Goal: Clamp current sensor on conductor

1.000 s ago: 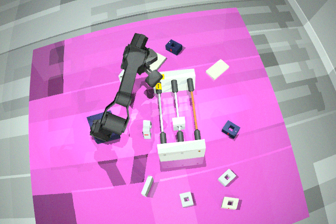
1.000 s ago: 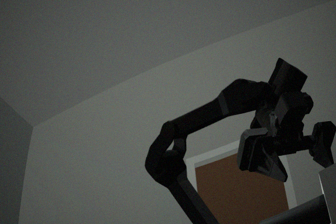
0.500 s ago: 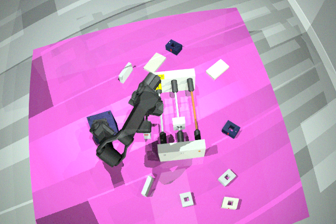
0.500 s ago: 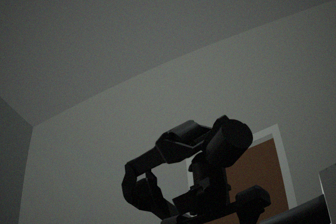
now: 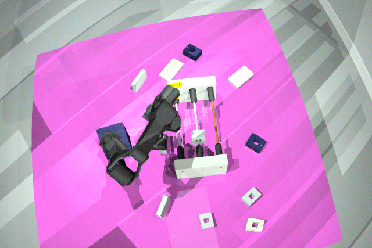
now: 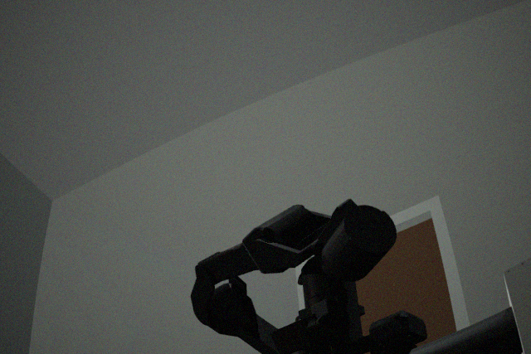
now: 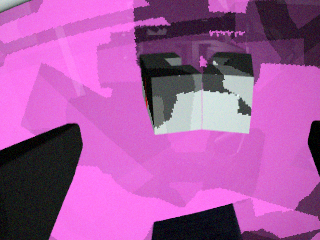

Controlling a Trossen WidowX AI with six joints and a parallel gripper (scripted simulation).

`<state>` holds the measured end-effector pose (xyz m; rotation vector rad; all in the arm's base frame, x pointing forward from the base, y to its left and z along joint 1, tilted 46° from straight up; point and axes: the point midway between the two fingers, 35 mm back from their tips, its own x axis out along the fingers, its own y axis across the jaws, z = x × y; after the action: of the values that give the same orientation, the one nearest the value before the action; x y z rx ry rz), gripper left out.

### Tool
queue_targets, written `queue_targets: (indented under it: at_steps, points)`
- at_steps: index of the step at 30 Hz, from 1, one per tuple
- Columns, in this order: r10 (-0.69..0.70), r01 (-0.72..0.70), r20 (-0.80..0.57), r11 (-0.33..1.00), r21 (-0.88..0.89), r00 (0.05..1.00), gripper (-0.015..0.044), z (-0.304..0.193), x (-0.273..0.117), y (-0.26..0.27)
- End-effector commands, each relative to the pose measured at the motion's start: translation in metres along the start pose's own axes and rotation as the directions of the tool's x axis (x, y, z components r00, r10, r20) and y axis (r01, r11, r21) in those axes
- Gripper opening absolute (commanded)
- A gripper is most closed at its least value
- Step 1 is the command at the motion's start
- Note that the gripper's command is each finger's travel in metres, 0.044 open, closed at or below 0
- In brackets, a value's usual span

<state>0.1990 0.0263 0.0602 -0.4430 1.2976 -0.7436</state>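
Observation:
The open sensor (image 7: pixel 225 107) (image 5: pixel 163 151) is a pale two-half block standing on the magenta table. In the wrist view its halves meet at a middle seam, with a red mark on its left side; its arrow cannot be read. My gripper (image 7: pixel 199 134) is open and empty, its fingers wide apart on either side of the sensor's line, not touching it. In the top view the arm hides most of the sensor and the fingers. The yellow LOAD marker (image 5: pixel 175 85) is partly covered by the wrist. Its conductor (image 5: pixel 176 107) is the leftmost white rod, partly hidden by the arm.
A white block (image 5: pixel 197 135) sits on the middle rod. An orange rod (image 5: pixel 214 119) runs to its right. Two pale end blocks (image 5: pixel 198 84) (image 5: pixel 201 167) hold the rods. Loose navy and pale blocks lie around. A dark edge (image 7: pixel 197 225) shows low in the wrist view.

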Motion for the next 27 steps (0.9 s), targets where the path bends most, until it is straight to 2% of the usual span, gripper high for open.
queue_targets:
  at_steps: [1,25,27]
  points:
    - [-0.001,0.001,0.003,1.0,-0.002,1.0,0.044,0.001,0.006,0.0]
    - [-0.005,0.005,0.005,1.0,-0.001,1.0,0.044,-0.001,0.044,-0.002]
    - [-0.003,0.003,0.001,1.0,0.002,1.0,0.0387,-0.001,0.041,-0.002]
